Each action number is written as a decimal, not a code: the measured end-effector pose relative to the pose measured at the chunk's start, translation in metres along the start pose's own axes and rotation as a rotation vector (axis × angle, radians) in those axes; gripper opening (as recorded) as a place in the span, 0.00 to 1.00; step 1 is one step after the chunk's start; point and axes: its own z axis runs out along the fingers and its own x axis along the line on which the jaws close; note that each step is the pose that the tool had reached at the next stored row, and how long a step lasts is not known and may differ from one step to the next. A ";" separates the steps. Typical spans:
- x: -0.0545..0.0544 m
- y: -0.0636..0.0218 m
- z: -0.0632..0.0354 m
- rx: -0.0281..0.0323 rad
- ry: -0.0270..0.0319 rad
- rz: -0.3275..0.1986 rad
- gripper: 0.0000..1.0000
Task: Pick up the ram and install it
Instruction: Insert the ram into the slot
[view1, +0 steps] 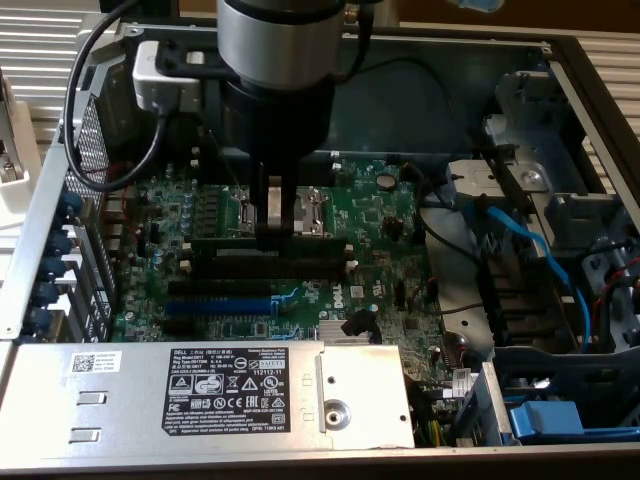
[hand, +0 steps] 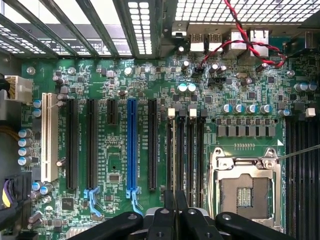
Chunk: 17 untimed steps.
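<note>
The jaws are drawn in narrow, and the gripper (view1: 275, 225) seems to be pinching the ram (view1: 315, 244) at its middle, the arm standing straight down over the motherboard (view1: 390, 230). The ram lies level along the row of black memory slots (view1: 300, 266), just in front of the processor socket (view1: 305, 208) and well apart from the blue slot (view1: 215, 305) nearer the power supply (view1: 240, 385).

From the wrist view the fingertips (hand: 167, 207) sit close together right over those memory slots (hand: 185, 150), lined up along their length.

So the pick-up looks done: the stick is off wherever it lay and has been carried to the slots. I can't tell from here whether it is pressed fully home or only resting in the mouth of a slot, because the arm hides its middle. The gripper has not let go.
</note>
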 end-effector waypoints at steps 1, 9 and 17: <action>0.000 -0.0002 0.0000 -0.0013 -0.0012 0.000 0.12; 0.003 -0.0023 -0.0001 -0.0067 -0.0102 0.000 0.12; 0.004 -0.0024 0.0001 -0.0073 -0.0120 0.002 0.12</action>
